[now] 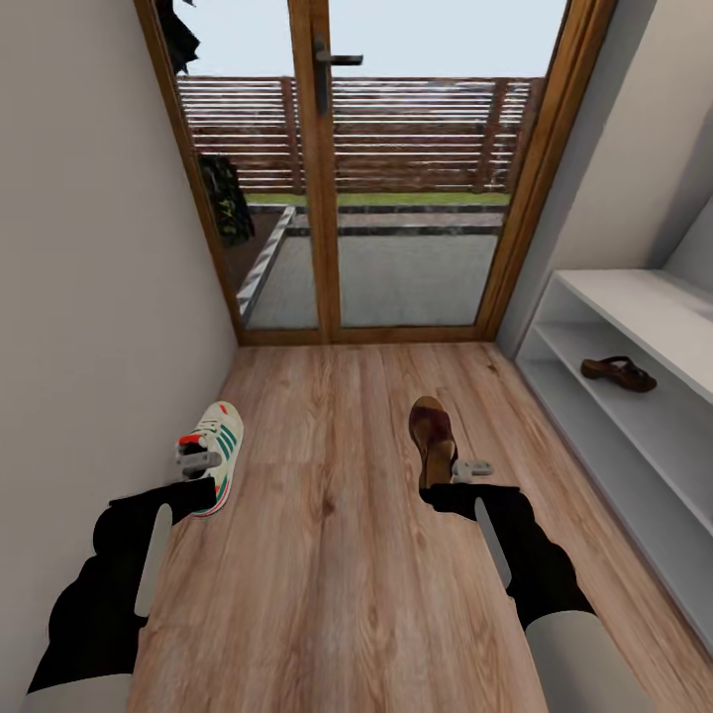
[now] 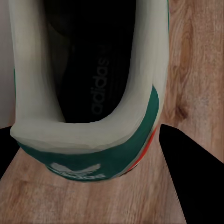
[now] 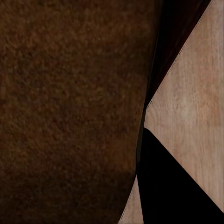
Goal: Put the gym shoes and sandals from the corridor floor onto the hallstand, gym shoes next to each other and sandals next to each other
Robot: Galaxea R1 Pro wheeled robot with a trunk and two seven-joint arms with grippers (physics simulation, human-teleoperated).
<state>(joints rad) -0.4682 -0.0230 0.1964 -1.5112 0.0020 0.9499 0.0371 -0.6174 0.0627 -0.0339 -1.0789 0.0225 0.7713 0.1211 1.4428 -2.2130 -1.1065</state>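
One white gym shoe with green stripes is held above the corridor floor beside the left wall. My left gripper is at its heel. In the left wrist view both dark fingers press the sides of the green heel. One brown sandal is held above the floor, and my right gripper sits at its heel end. Up close, its tan footbed hides one finger, and the other finger rests by its edge. A second sandal lies on the hallstand shelf. The other gym shoe is out of view.
Glass doors with a wooden frame close the corridor ahead. A plain wall runs close along the left. The pale grey rack lines the right side, with open plank floor between it and the shoes.
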